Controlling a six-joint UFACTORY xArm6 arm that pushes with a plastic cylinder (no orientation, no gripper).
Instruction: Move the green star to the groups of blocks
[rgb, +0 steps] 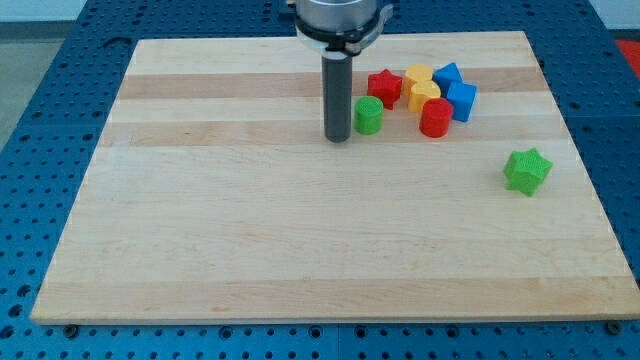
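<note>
My tip (338, 139) is sitting just left of the green cylinder (369, 115) at the group's (425, 93) left edge. No gripper here, just a bare rod. Green star (527, 170) is lying well apart, toward the view's lower right, needing a push up-left.

The green star (527, 170) lies flat on the wooden surface (250, 230) at the right of the frame, a little above mid-height and near the surface's right edge. It is a bright green, chunky block with short blunt points, alone, touching nothing. The group of blocks sits well apart from it, up and to its left near the top of the frame: a green cylinder (369, 115), a red star (384, 86), two yellow blocks (422, 86), a red cylinder (436, 117) and two blue blocks (456, 92), clustered close together.
</note>
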